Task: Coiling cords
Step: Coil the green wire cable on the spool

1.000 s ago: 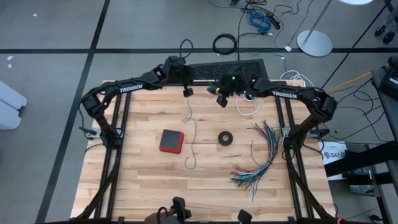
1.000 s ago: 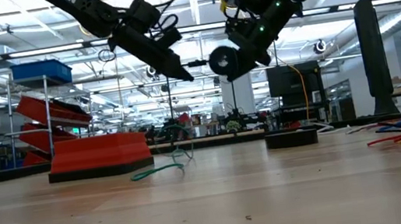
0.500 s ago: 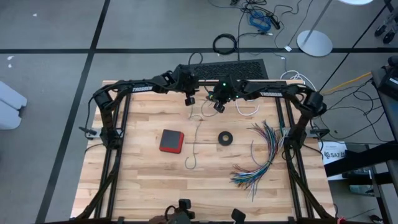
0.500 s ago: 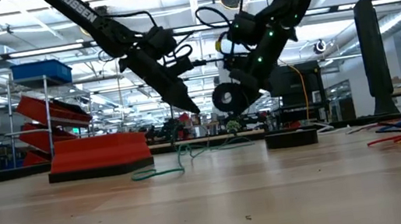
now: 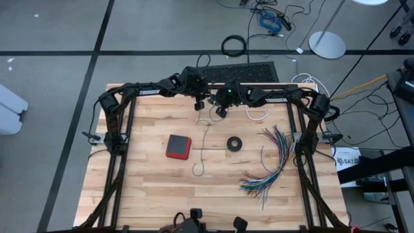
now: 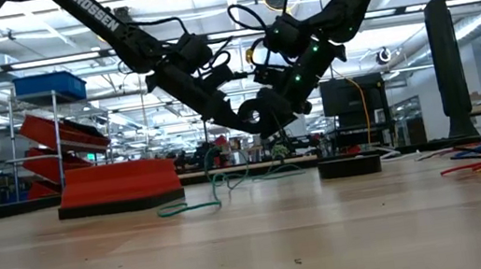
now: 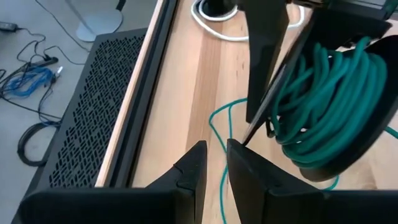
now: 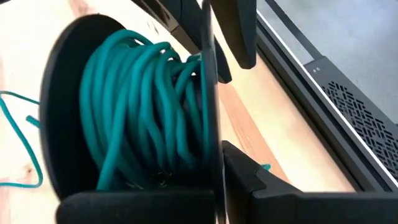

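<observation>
The teal-green cord is mostly wound on a black spool [image 8: 134,106], which my right gripper [image 5: 222,110] is shut on above the table's far middle. The cord's free length [image 5: 202,145] trails slack over the wood toward the near side. My left gripper [image 7: 216,155] stands right beside the spool [image 7: 323,99] with its fingers a little apart. The free cord [image 7: 219,127] runs under or through that gap; whether it touches them I cannot tell. The white cord [image 5: 259,114] lies looped on the table at the far right. My right gripper pinches one thin black flange of the spool [image 8: 210,143] between its two fingers, at the flange's rim. The fingers slant down from the table's right side. The spool hangs clear of the table, its axis about level, with the wound cord beside the fingers.
A red box [image 5: 178,146] lies left of centre, a small black tape ring [image 5: 235,143] at centre, and a fanned bundle of multicoloured wires [image 5: 275,158] on the right. A black perforated panel [image 5: 236,70] lines the far edge.
Both grippers have come down and closer together at the far middle; my right one carried the spool toward the left gripper. The free cord, which hung fairly straight from my left gripper, now lies slacker, with a loop on the wood.
</observation>
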You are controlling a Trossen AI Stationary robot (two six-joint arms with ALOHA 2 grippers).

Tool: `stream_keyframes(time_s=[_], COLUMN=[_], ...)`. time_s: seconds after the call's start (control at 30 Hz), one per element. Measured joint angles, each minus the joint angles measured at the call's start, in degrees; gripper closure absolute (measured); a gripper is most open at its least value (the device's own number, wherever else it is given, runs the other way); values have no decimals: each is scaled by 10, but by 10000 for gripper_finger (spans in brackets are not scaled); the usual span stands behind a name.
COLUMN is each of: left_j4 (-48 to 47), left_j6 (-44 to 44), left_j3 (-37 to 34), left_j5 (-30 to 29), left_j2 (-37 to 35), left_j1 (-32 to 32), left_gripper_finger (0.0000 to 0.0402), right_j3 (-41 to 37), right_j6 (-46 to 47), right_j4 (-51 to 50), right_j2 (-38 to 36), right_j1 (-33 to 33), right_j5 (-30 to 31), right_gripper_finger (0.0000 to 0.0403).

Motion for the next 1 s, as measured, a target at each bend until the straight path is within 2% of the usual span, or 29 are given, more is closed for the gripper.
stream_keyframes(time_s=[0.4,0.6,0.83,1.0], left_j4=[-6,-30,-23,-31], left_j6=[17,59,63,48], left_j3=[0,0,0,0], left_j5=[14,17,24,37], left_j2=[-32,-60,-61,-61], left_j1=[25,23,33,68], left_gripper_finger=[329,327,272,238], right_j3=[0,0,0,-16], right_j6=[0,-5,-15,-17], right_j4=[10,15,28,61], right_j2=[0,0,0,-1], right_j1=[3,5,11,8], right_j5=[0,-1,-2,-4], right_gripper_finger=[403,403,403,403])
